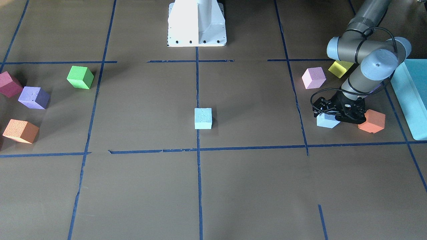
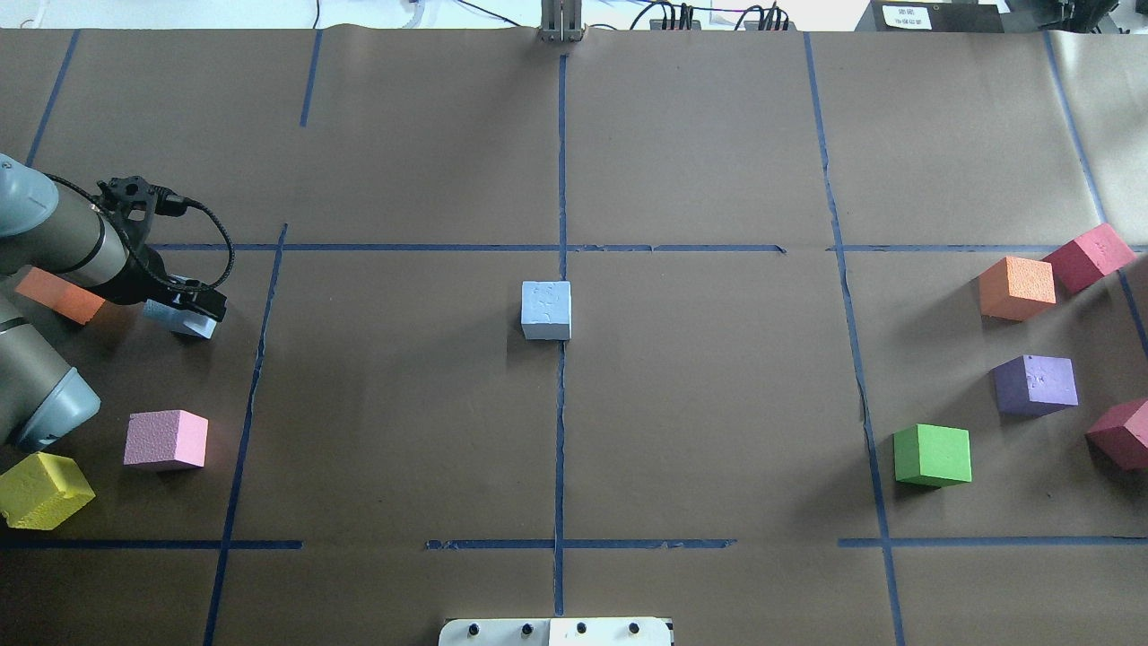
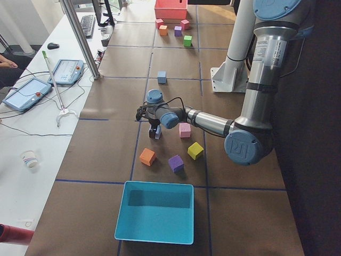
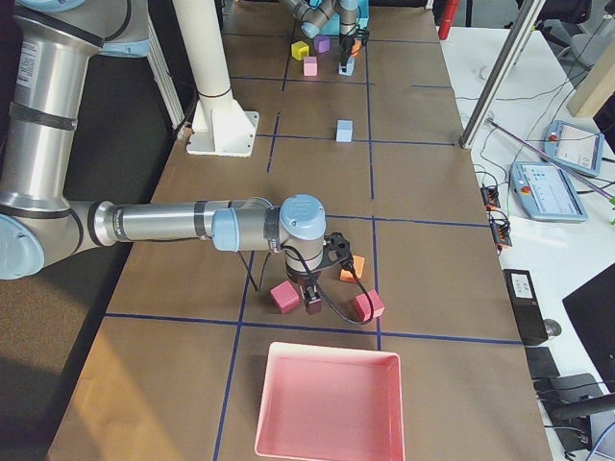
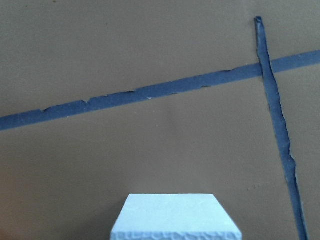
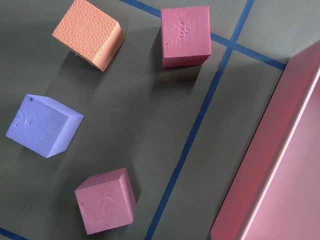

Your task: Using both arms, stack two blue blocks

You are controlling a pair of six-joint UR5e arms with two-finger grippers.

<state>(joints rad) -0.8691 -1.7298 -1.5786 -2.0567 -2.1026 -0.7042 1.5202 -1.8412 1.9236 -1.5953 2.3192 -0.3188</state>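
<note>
One blue block (image 1: 203, 118) sits on the centre line of the table, also in the overhead view (image 2: 546, 309). The other blue block (image 1: 326, 121) is at the table's left end, between the fingers of my left gripper (image 1: 331, 116). The jaws stand open around it at table height; it also shows in the overhead view (image 2: 176, 319) under the gripper (image 2: 190, 307). The left wrist view shows its top face (image 5: 175, 215) close below the camera. My right gripper (image 4: 312, 305) hangs over maroon cubes near a pink tray (image 4: 327, 403); I cannot tell if it is open or shut.
An orange cube (image 1: 372, 121), a pink cube (image 1: 313, 77) and a yellow cube (image 1: 339, 69) lie close around the left gripper, beside a teal box (image 1: 412, 96). Green (image 2: 933, 455), purple (image 2: 1035, 384), orange and maroon cubes lie at the right end.
</note>
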